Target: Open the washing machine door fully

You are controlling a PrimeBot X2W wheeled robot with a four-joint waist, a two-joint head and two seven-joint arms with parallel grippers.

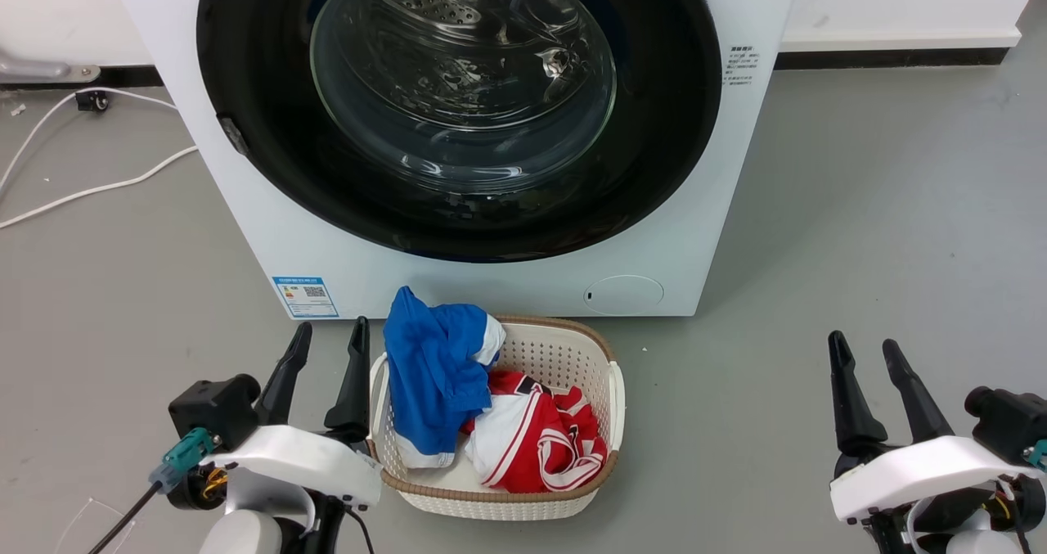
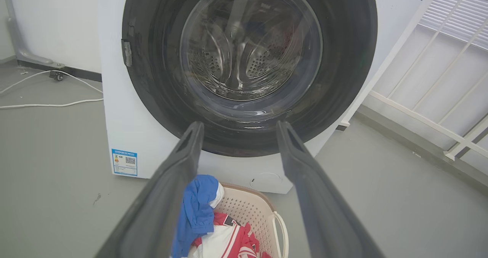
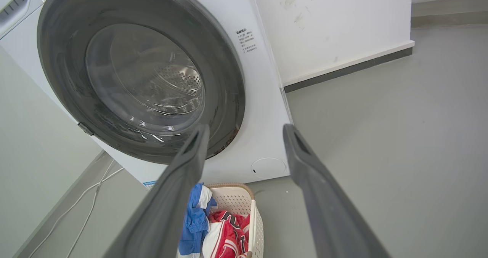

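Both spread, empty: left end effector, right end effector. Washing machine door looks stiff, slippery; probably hook its side tab.

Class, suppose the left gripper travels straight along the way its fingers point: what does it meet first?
The left gripper would likely meet the washing machine door, low on its black rim; the laundry basket seems to lie under that line, though depth is unclear.

Glossy black washing machine door, perforated plastic basket
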